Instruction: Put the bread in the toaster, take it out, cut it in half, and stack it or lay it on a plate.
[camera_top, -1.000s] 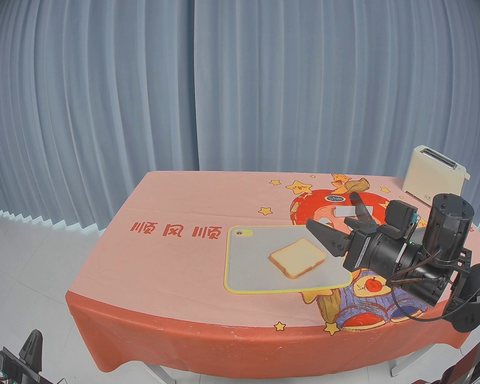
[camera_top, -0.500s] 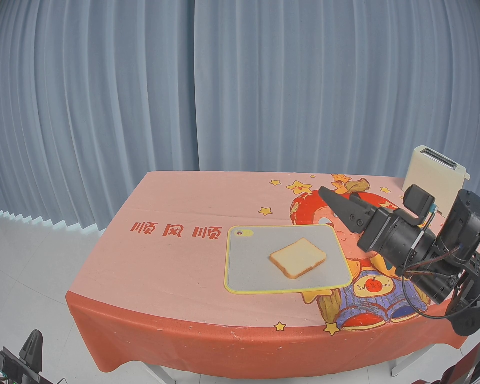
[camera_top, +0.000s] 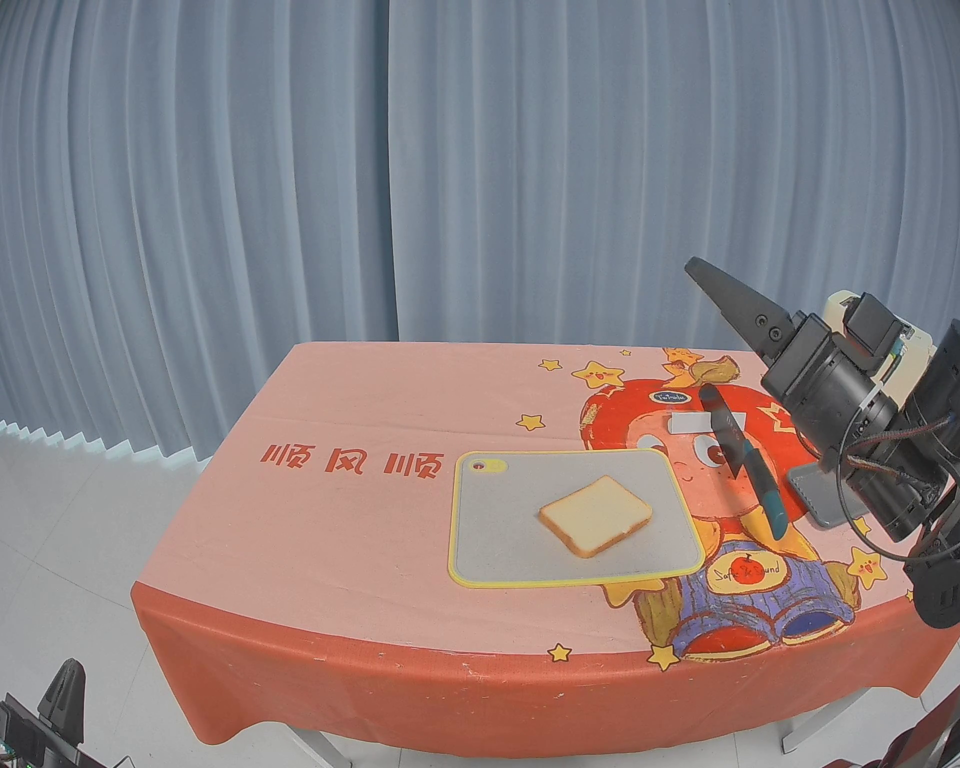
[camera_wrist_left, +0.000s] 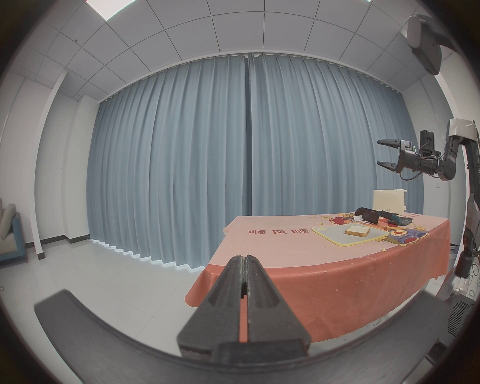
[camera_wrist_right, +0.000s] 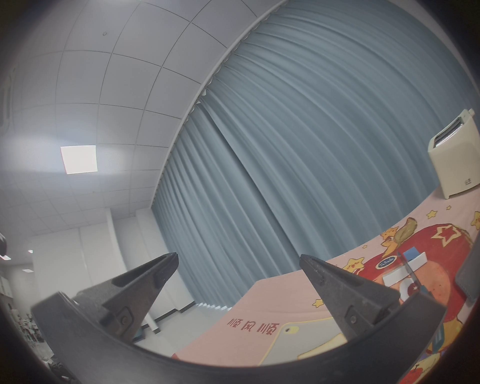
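the slice of bread lies flat on a grey, yellow-rimmed cutting board, a little right of the board's middle. the board sits on the bench, which is draped in a salmon-red tablecloth with a cartoon print and stars.

just right of the board lies a knife with a dark blade and a teal handle. its tip rests over a small white block, and its handle end is beside a flat grey pad (what the pad is cannot be told).

the cream toaster stands upright at the bench's far right corner, slot upward, well apart from the bread. in the head view the right arm partly covers it.

the right gripper hangs in the air high over the right end of the bench, above the knife and higher than the toaster's top. its fingers are spread wide with nothing between them.

the left gripper is low and well off to the left of the bench, facing it from a distance. its fingers are pressed together, holding nothing.

a blue-grey curtain hangs behind the bench.
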